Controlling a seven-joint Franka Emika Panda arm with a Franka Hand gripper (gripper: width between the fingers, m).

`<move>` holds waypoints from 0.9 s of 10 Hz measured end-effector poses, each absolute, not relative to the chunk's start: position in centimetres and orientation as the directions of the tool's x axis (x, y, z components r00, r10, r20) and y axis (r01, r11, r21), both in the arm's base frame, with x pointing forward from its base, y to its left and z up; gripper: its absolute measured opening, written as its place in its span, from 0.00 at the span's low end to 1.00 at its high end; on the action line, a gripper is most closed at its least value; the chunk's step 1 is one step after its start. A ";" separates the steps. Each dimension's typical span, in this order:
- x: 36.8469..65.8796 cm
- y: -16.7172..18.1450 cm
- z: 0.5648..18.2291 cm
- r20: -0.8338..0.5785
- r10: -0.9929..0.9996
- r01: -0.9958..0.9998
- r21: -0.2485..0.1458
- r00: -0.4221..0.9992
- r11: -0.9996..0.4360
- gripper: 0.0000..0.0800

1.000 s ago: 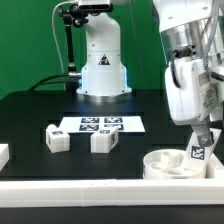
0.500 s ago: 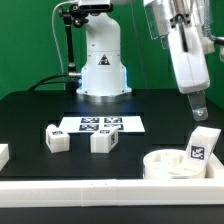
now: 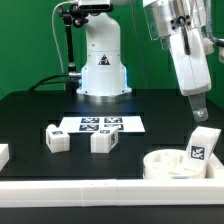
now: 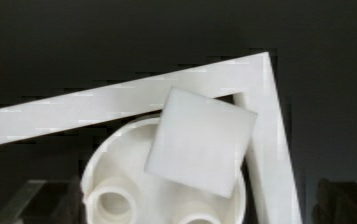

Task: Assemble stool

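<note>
The gripper (image 3: 198, 110) is being held in the air above the table's (image 3: 30, 115) front corner on the exterior view's right. Its jaws are spread and nothing is being pinched between them. In the wrist view its fingers (image 4: 40, 195) are being shown only dimly, well apart.

Beneath it the round seat (image 3: 165, 168) is lying by that same corner, just inside the front border rail (image 3: 90, 190). One leg (image 3: 202, 147) is standing on end within the seat's rim, on the side toward the exterior view's right, with a tagged face turned toward the camera. This leg is clear of the gripper (a strip of dark background is being seen between the two). Whether it is seated in a socket cannot be told.

In the wrist view the leg (image 4: 201, 140) is being seen from above, covering part of the seat (image 4: 122, 175), and two rails (image 4: 104, 105) are meeting at a corner just beside it.

A second leg (image 3: 57, 139) and a third leg (image 3: 103, 141) are lying apart from each other toward the middle of the table, just in front of the marker board (image 3: 100, 124).
</note>
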State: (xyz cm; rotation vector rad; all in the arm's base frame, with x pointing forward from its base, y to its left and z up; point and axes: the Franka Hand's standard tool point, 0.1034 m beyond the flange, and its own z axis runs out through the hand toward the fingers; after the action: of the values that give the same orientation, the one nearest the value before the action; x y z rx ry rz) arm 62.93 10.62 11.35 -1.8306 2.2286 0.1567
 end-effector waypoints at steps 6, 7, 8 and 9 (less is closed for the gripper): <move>58.8 2.1 9.1 -0.203 -0.921 -0.942 -0.112 0.333 -0.316 0.81; 58.5 1.1 8.8 -0.184 -0.942 -0.957 -0.131 0.280 -0.259 0.81; 58.4 1.3 8.8 -0.183 -0.940 -0.955 -0.128 0.289 -0.269 0.81; 58.4 1.3 8.7 -0.182 -0.940 -0.954 -0.128 0.290 -0.270 0.81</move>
State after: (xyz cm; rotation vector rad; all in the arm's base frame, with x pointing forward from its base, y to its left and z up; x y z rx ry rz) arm 58.43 1.35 8.71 -2.3445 1.7516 0.1023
